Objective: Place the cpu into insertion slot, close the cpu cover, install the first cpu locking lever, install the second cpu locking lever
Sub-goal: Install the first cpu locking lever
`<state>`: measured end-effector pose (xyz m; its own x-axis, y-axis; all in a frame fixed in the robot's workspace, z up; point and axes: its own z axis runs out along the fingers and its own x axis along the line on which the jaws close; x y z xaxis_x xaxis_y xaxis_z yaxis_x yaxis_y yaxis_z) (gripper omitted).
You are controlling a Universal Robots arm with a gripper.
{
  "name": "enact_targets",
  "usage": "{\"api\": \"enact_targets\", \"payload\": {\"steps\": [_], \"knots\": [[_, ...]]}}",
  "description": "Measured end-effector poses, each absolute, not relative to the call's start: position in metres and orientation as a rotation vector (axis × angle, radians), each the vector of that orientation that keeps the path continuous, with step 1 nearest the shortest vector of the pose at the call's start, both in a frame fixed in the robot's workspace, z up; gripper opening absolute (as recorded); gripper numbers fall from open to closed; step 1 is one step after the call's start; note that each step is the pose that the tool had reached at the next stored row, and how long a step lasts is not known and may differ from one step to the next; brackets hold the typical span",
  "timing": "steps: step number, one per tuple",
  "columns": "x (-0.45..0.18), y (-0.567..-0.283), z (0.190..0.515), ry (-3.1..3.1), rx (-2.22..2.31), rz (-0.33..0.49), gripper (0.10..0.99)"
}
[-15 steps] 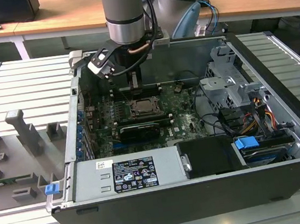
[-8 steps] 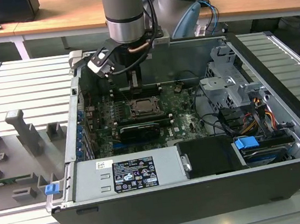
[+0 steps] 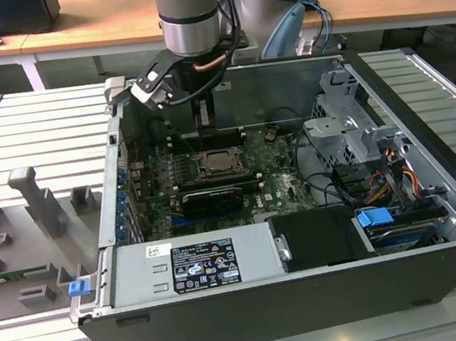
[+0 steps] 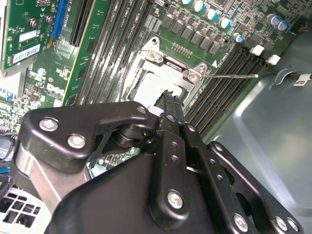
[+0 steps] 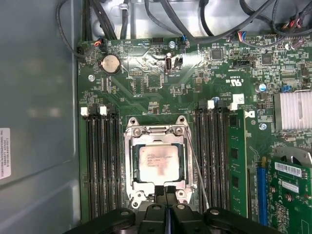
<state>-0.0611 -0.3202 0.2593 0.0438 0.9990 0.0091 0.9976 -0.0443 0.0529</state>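
Jaws pressed together, nothing between them; gripper (image 5: 165, 191) tips sit at the cover's edge in both wrist views. We see the cpu (image 5: 158, 158) lying in the slot (image 5: 146, 177), cover (image 5: 131, 146) flat over it, chip showing thru the window. Wire lever (image 5: 197, 168) angles off beside it. Exterior view: gripper at cpu's 12 o'clock, PSU (image 3: 194, 263) at 6.
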Motion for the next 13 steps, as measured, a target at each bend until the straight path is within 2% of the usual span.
{"api": "enact_targets", "payload": {"steps": [13], "knots": [[-0.061, -0.320, 0.287, 2.216, 2.178, 0.064, 0.106]]}}
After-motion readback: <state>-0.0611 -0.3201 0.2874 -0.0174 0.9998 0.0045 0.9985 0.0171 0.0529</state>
